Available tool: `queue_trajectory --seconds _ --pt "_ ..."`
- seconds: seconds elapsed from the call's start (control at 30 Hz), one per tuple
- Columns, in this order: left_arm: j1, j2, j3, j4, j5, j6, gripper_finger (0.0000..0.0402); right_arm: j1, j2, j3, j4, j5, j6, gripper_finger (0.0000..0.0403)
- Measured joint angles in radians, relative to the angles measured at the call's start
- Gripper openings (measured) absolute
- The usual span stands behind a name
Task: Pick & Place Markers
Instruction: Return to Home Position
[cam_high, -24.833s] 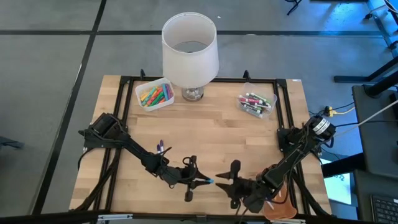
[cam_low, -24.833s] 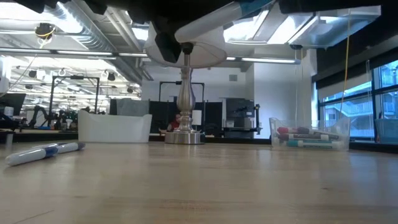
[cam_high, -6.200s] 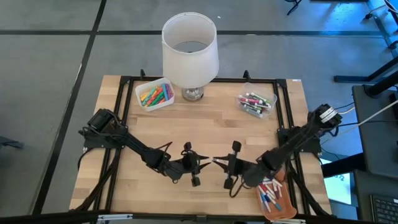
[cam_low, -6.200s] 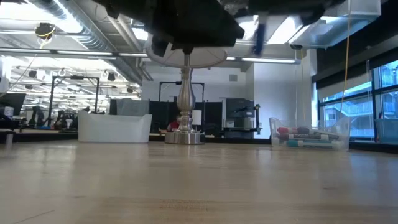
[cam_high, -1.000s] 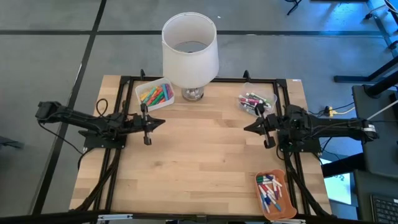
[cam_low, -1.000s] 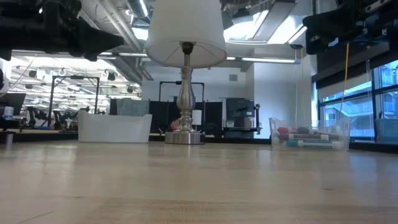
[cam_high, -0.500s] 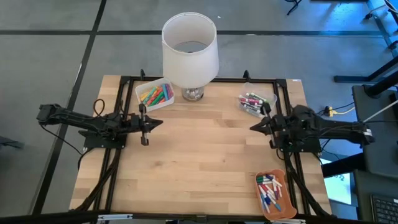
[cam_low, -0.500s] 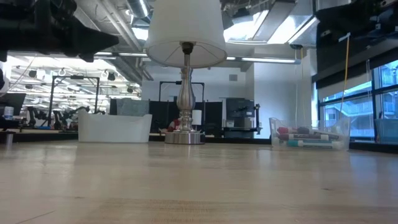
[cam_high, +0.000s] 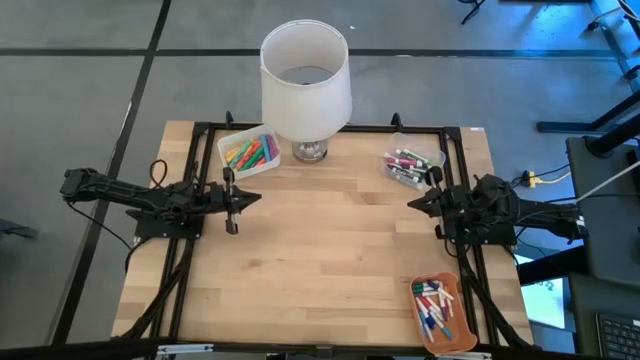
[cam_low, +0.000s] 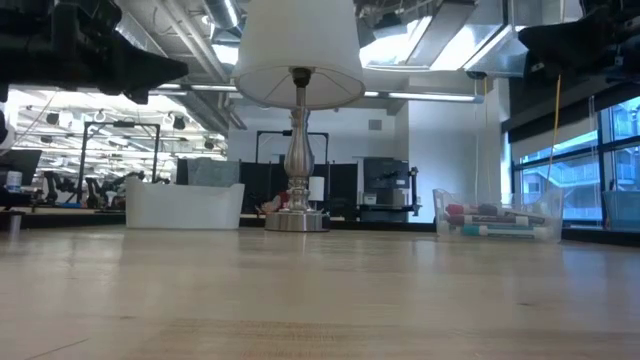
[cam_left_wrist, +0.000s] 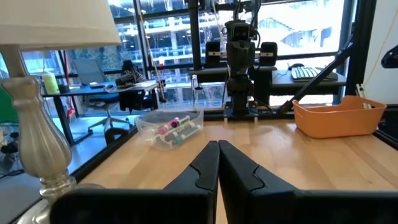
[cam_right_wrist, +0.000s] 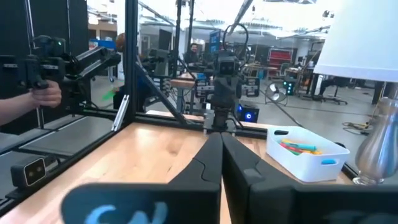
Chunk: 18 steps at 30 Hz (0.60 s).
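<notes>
Markers lie in three containers: coloured ones in a white bin (cam_high: 250, 152) at the far left, others in a clear bin (cam_high: 410, 165) at the far right, and several in an orange tray (cam_high: 437, 312) at the near right corner. My left gripper (cam_high: 257, 197) hangs shut and level over the table's left side, pointing toward the right. My right gripper (cam_high: 411, 203) hangs shut over the right side, pointing left. Both are empty, as the wrist views show: left gripper (cam_left_wrist: 217, 146), right gripper (cam_right_wrist: 219, 140).
A lamp (cam_high: 305, 80) with a white shade stands at the far edge between the two bins, its metal foot (cam_low: 296, 221) on the wood. Black frame rails (cam_high: 200, 130) run along the table's sides. The bare wooden middle (cam_high: 330, 240) lies between the grippers. A person's hand (cam_right_wrist: 43, 93) shows beyond the table.
My right gripper has drawn back toward the table's right edge and closed, and is empty.
</notes>
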Motion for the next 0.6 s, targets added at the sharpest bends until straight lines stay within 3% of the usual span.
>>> queue_trajectory --seconds 0.37,0.53,0.6 --pt "0.000 -0.001 -0.019 0.017 0.000 0.007 0.0002 0.000 -0.038 -0.016 -0.067 -0.001 0.029 0.0004" --pt "0.000 -0.001 -0.019 0.017 0.000 0.008 0.0007 0.000 -0.037 -0.105 0.062 0.000 0.034 0.0004" --pt "0.000 -0.001 -0.019 0.017 0.000 0.018 0.0007 -0.002 -0.030 -0.116 0.034 0.043 0.001 0.0004"
